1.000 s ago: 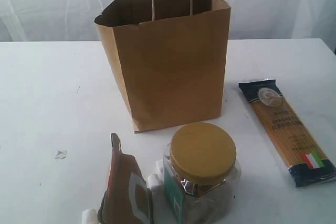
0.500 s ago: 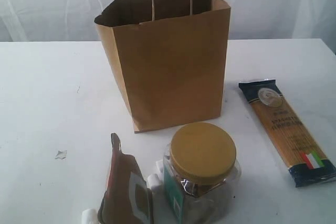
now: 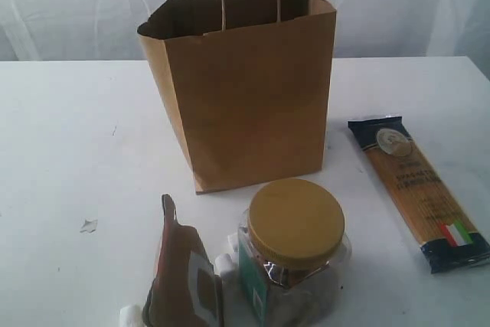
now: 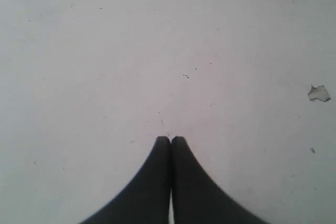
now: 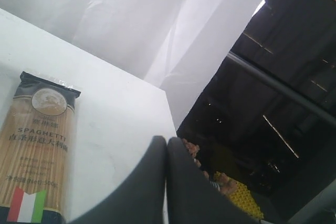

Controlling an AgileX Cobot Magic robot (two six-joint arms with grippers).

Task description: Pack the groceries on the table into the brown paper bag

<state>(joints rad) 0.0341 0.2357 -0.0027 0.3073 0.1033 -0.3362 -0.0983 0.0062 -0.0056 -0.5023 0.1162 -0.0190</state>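
- Against the earlier exterior pictures no change is seen: every item lies where it lay, and neither arm is seen in that view.
- Nearest, the brown-orange pouch (image 3: 184, 273) is cut off by the lower edge of the exterior view. The clear jar (image 3: 295, 254) with its mustard lid stands just beside it on the right.
- Small white cylindrical bits (image 3: 223, 264) are seen between the two and at the pouch's left foot.
- The left gripper (image 4: 170, 140) is seen closed over bare tabletop (image 3: 69, 135), jaws pressed together and nothing held. A grey flake (image 4: 318, 93) lies off to one side.
- The right gripper (image 5: 166, 141) is likewise closed and empty. It is placed near the spaghetti packet (image 5: 37, 150) and a corner of the tabletop.
- The spaghetti packet lies flat to the right of the jar, close to the right edge of the exterior view.
- Wide open room is left on the tabletop's left half, where only the flake lies.
- The brown paper bag (image 3: 249, 97) stands upright behind the jar, mouth open and handles raised. A strip of bare tabletop is left between bag and jar.
- Farthest, the tabletop's far edge is seen against a white curtain (image 3: 76, 5).
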